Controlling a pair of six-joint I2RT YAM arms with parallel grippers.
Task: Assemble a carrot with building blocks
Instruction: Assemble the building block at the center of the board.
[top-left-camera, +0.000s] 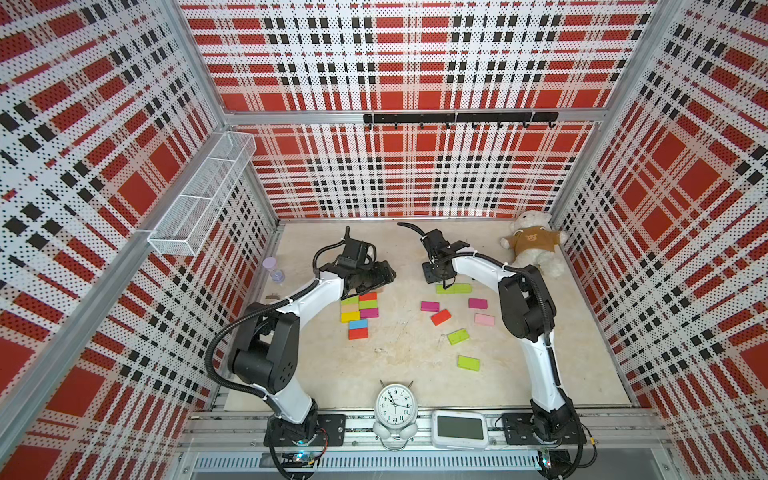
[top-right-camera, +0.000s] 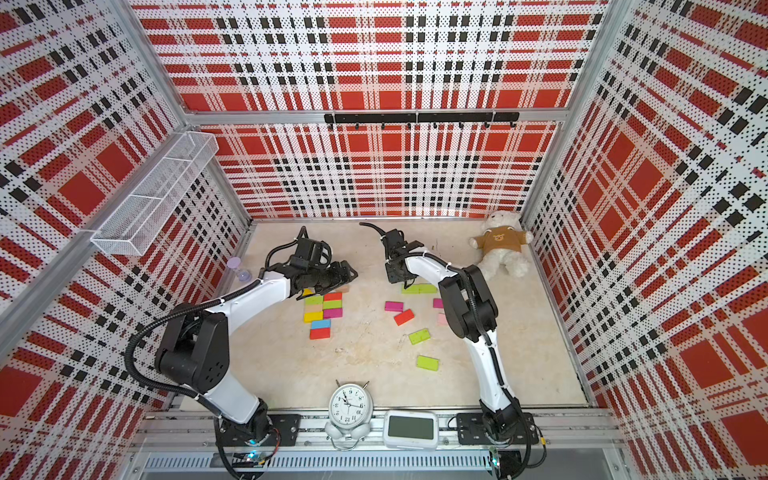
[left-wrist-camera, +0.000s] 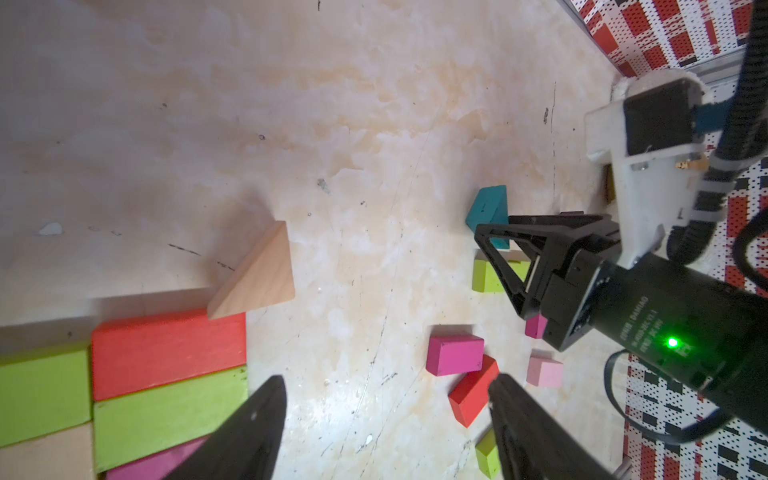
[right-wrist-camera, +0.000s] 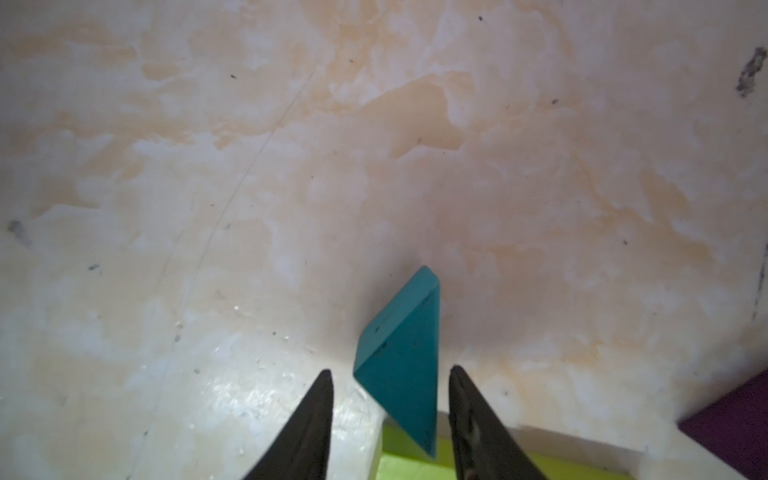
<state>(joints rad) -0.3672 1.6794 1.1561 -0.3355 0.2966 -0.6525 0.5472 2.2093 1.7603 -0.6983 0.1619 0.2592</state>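
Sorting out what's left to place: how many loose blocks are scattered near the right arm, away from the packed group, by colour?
Lime blocks: 4
Magenta blocks: 2
Red block: 1
Pink block: 1
Teal wedge: 1
Dark purple piece: 1
Total: 10

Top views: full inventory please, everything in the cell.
Grouped blocks: eight, lime, red, tan, yellow, magenta, blue; packed centre-left.
Loose blocks: about nine, lime, magenta, red, pink, dark purple; scattered centre-right.
Tan wedge: one, against a grouped red block.
Teal wedge: one, against the farthest lime blocks.
Teddy bear: one, white, brown shirt, far right corner.
Alarm clock: one, white, front edge.
Digital display: one, white, beside alarm clock.
Hourglass: one, purple, left wall.
Basket: one, white wire, left wall.
Hook rail: one, black, back wall.
Left gripper: open, empty.
Right gripper: open, straddling teal wedge.
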